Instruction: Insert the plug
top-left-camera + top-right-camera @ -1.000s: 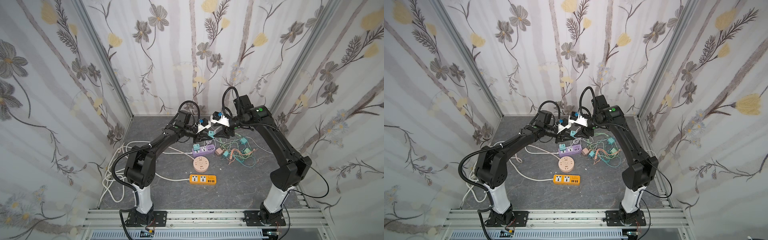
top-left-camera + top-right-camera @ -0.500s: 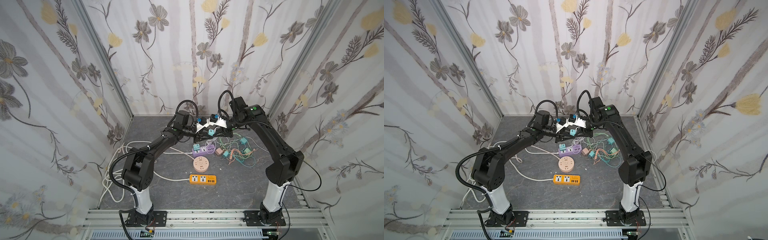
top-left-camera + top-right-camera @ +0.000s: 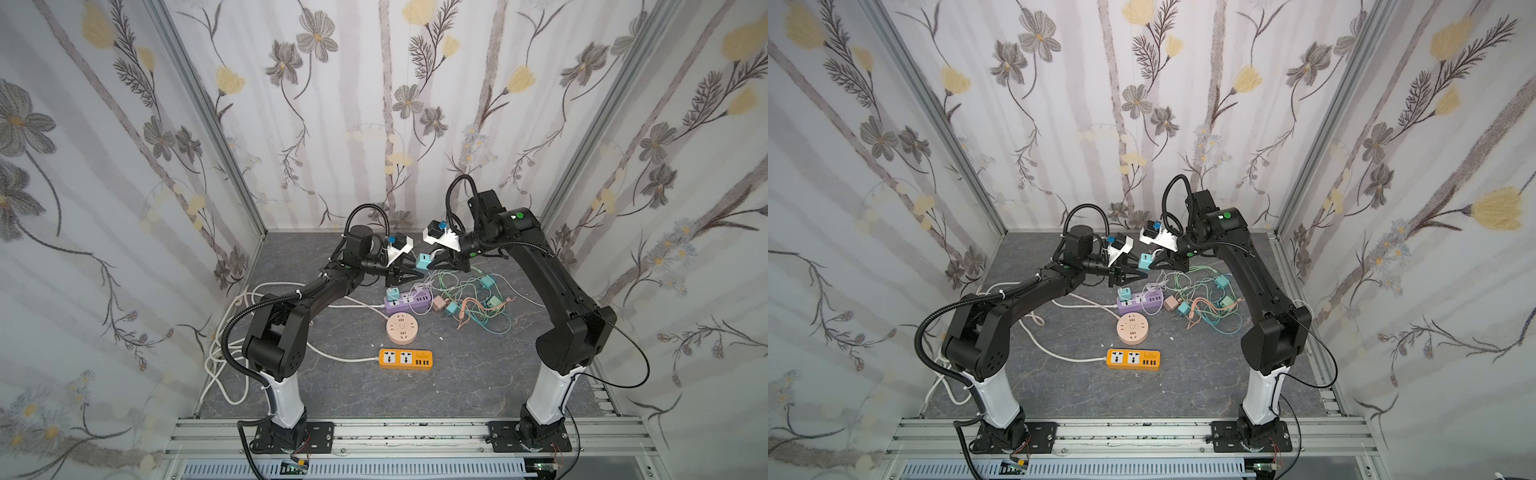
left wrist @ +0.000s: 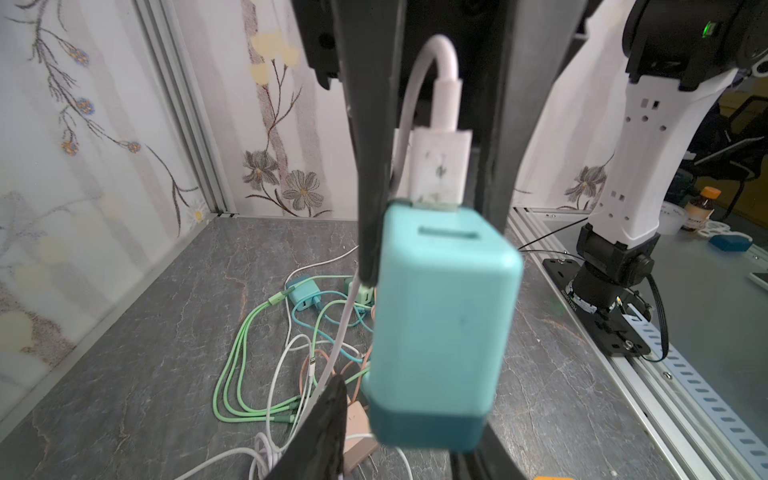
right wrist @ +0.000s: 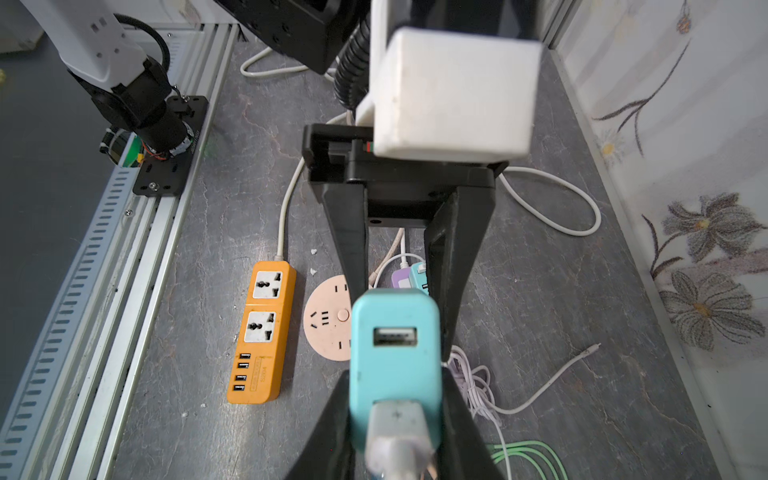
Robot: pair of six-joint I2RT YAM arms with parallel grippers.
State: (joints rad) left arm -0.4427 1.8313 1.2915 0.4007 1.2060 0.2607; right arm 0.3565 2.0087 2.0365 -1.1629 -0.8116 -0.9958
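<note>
A teal charger (image 3: 424, 262) (image 3: 1144, 262) hangs above the back of the table, between both grippers. The white USB plug (image 4: 442, 166) (image 5: 397, 440) sits in one of its two ports; the port beside it is empty. My right gripper (image 5: 395, 374) (image 3: 432, 262) is shut on the charger (image 5: 395, 361) at its port end, its fingers (image 4: 370, 166) flanking the plug. My left gripper (image 4: 407, 415) (image 3: 417, 274) is open around the charger's (image 4: 440, 324) dark end, with a gap beside one finger (image 4: 328, 415).
Below the grippers lies a purple power strip (image 3: 409, 301) with another teal charger (image 3: 392, 294) in it. Nearer the front lie a round pink socket (image 3: 402, 328) and an orange power strip (image 3: 405, 359). Tangled cables and chargers (image 3: 473, 303) lie to the right, white cords (image 3: 224, 353) to the left.
My right gripper has shut on the teal charger. My left gripper's jaws have parted a little around its other end.
</note>
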